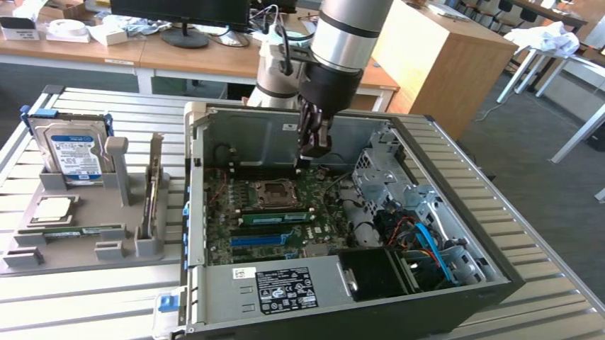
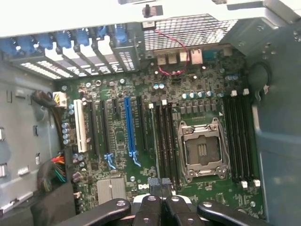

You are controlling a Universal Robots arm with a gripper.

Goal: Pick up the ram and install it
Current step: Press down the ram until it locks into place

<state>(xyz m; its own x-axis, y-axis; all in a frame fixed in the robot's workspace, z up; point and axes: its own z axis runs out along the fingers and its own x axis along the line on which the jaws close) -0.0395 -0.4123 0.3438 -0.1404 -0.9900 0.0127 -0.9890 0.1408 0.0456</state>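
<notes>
End effector (image 2: 160,185) shut — above motherboard (image 2: 141,141).

Slatted metal table (image 1: 95,297) carries open PC case (image 1: 397,312) & grey parts holder (image 1: 90,212)

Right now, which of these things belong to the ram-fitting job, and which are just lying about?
Job: green ram stick on the motherboard; shut claw above it.
Lying about: hard drive and square silver chip, both on the grey tray; monitor on the desk.

Computer case (image 1: 283,297) on table (image 1: 557,297); holder tray (image 1: 85,244) at exterior view's left; hard drive (image 1: 74,152) standing in tray.
</notes>
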